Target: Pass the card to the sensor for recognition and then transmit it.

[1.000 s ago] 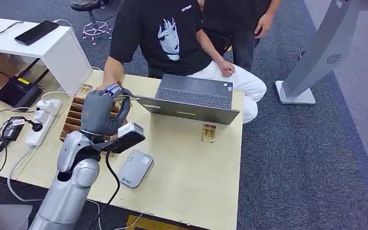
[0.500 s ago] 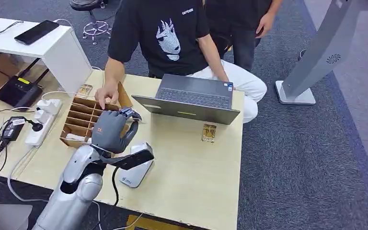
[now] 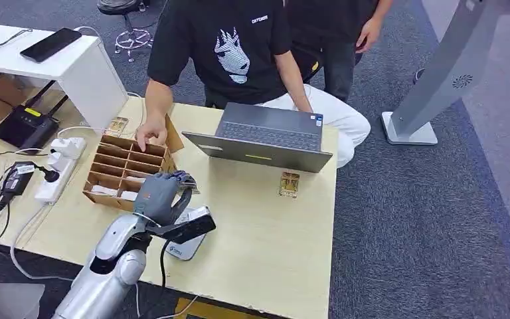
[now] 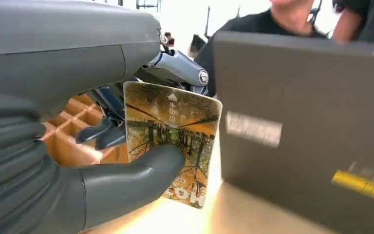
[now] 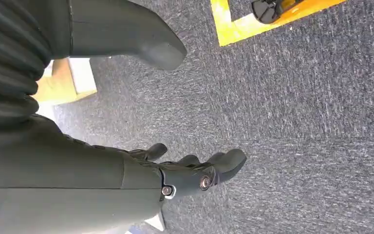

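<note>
Card (image 4: 173, 146) is showing an orange, yellow and brown tree scene with white lettering and a white arrow. Left hand (image 3: 158, 195) is showing dark grey; its thumb (image 4: 131, 180) is reading the same grey, arm (image 3: 109, 266) silver. Right hand (image 5: 126, 180) is showing dark grey over speckled grey-blue carpet (image 5: 311, 122). Table (image 3: 272, 232) is showing pale wood. Divided box (image 3: 123, 169) is showing brown cardboard. Laptop (image 3: 265, 136) is showing dark grey with a small yellow mark. Reader (image 3: 184, 247) is showing light grey. Person's shirt (image 3: 226, 46) is showing black with a white graphic.
</note>
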Controlling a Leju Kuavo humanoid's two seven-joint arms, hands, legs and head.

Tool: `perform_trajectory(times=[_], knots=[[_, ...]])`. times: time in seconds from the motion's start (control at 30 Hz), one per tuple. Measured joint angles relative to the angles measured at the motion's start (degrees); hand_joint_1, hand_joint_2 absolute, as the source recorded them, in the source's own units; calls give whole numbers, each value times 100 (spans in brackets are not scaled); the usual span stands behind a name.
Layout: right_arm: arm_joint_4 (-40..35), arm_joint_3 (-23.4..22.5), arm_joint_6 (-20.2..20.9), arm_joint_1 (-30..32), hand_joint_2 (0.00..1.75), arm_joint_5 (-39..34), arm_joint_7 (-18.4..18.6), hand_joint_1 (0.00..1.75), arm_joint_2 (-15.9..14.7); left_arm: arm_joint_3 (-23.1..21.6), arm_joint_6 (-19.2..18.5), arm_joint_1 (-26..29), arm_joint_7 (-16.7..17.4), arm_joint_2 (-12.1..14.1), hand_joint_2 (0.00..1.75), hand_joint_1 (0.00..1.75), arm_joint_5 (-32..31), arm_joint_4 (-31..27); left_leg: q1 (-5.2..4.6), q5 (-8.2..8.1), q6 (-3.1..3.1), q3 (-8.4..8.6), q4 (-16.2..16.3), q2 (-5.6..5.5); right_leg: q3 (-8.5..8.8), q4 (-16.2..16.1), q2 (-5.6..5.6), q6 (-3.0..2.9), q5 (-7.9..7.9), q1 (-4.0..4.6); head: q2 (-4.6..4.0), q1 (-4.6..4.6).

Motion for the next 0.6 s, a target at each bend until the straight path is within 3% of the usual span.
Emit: perform_trajectory(times=[0.27, 0.6], knots=[[0, -17, 26, -1, 175, 53, -2, 0, 0, -35, -79, 51, -57, -133, 175, 175, 44, 559, 0, 0, 0, -2, 0, 0, -1, 0, -1, 0, 0, 0, 0, 0], [0, -59, 35, -2, 175, 55, -2, 0, 0, -63, -134, 55, -105, -192, 175, 175, 72, 798, 0, 0, 0, -3, 0, -1, -2, 0, -1, 0, 0, 0, 0, 0]])
